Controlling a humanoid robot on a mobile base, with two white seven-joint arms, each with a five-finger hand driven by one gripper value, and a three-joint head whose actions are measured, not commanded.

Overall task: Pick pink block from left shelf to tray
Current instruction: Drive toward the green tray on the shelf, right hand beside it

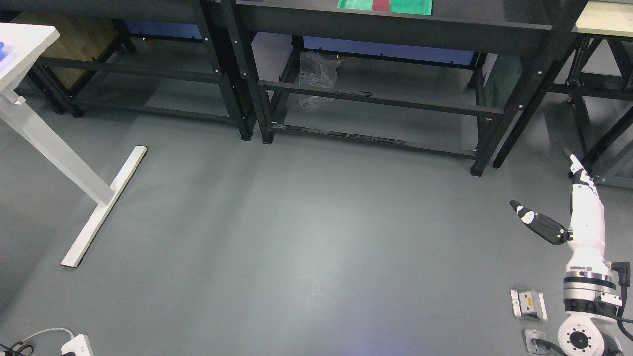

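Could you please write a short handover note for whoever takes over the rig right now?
Right hand: low at the picture's right over the floor, fingers extended, holding nothing. Left hand: out of view.
Green tray: on the black workbench at the top edge, with a red-pink piece lying on it; too cropped to say whether it is the block.
No pink block or left shelf shows elsewhere; the camera looks mostly at the grey floor.
Done: cannot be confirmed. Left: find the block and verify its placement.
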